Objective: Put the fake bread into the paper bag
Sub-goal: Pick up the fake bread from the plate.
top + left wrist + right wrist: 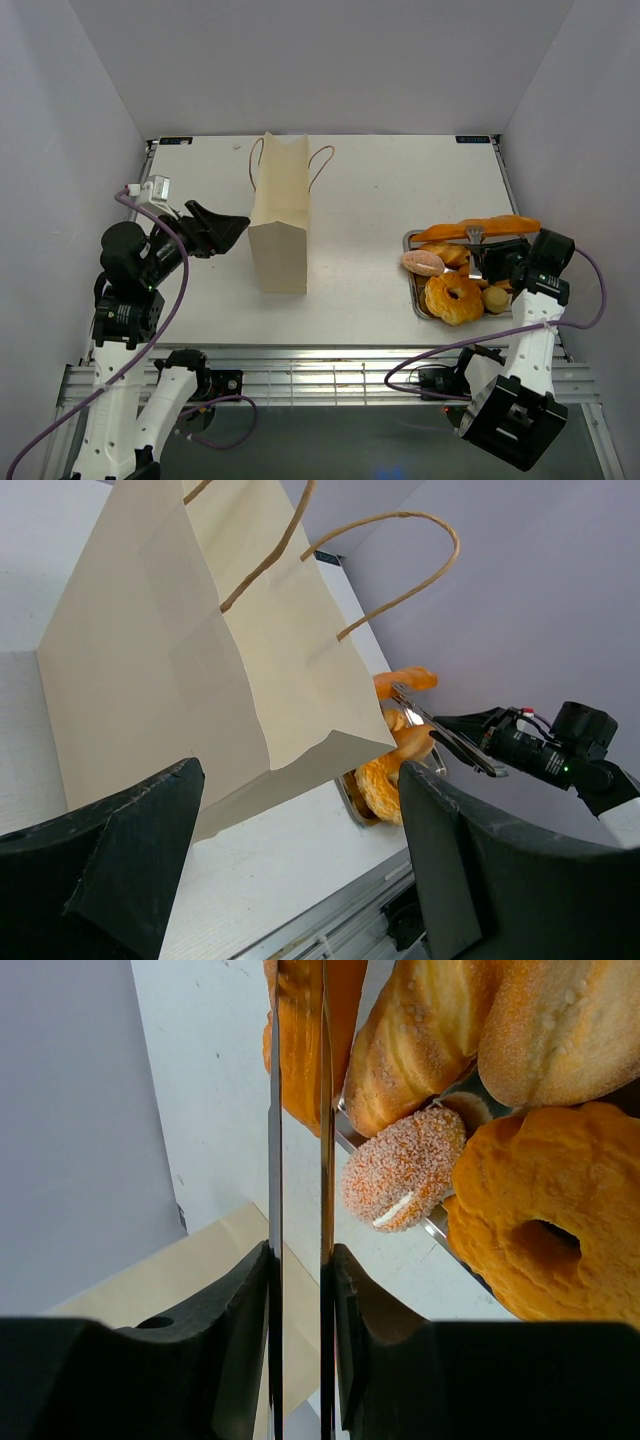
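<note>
Right gripper (300,1260) is clamped on the thin shiny metal tongs (323,1140), blades nearly together, over the golden-orange fake bread (455,297) piled in the shallow silver tray (413,285) by the white table's (380,190) right edge. The wrist cam shows the sugary grain on the pink bun (405,1170), overhead doesn't. Left gripper (300,810) is spread wide, gripping nothing, just beside the tall matte tan paper bag (280,225) standing mid-table
</note>
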Available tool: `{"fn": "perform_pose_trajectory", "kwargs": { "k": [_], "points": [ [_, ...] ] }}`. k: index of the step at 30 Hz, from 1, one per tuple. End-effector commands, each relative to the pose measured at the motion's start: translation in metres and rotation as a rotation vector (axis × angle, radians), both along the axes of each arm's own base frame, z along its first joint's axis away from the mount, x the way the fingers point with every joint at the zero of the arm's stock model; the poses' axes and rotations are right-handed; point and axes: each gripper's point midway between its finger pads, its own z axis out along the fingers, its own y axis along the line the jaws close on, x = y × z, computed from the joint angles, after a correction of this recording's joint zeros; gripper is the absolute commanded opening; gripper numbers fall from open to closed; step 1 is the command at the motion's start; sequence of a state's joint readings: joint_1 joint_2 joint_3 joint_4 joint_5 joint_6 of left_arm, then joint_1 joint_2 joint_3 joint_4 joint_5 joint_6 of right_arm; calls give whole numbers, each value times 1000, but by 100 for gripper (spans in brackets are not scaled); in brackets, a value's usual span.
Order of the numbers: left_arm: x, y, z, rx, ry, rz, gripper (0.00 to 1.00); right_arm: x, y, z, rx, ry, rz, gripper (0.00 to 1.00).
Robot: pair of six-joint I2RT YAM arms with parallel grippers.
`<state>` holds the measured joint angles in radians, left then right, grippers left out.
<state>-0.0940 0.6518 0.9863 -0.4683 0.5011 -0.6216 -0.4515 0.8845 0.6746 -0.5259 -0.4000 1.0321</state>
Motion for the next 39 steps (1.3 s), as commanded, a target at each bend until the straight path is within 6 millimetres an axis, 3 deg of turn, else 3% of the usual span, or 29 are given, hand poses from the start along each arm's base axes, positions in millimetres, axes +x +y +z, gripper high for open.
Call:
{"fn": "perform_pose_trajectory", "kwargs": {
  "k": [1, 12, 18, 25, 26, 28, 29, 34, 36, 39],
  "points": [
    [-2, 7, 17, 1, -31, 44, 89, 8, -2, 36, -77, -119, 47, 8],
    [5, 22, 22, 4, -13, 150, 86, 18, 1, 75, -142, -216, 105, 8],
    [11, 32, 26, 17, -16, 211, 86, 22, 13, 99, -147, -282, 168, 8],
    [17, 40, 48, 57, -70, 254, 82, 37, 44, 153, -157, -417, 304, 8],
    [17, 40, 54, 61, -85, 251, 82, 39, 48, 171, -171, -455, 317, 8],
    [18, 39, 62, 61, -108, 244, 81, 44, 61, 186, -158, -483, 361, 8],
    [17, 36, 67, 61, -125, 226, 81, 46, 66, 207, -171, -527, 374, 8],
    [12, 23, 96, 50, -228, 145, 84, 54, 99, 254, -170, -616, 468, 8],
    [14, 15, 98, 46, -230, 93, 90, 53, 107, 280, -181, -670, 487, 8],
    [21, 5, 95, 40, -215, 34, 90, 55, 121, 298, -177, -706, 533, 8]
  ]
}}
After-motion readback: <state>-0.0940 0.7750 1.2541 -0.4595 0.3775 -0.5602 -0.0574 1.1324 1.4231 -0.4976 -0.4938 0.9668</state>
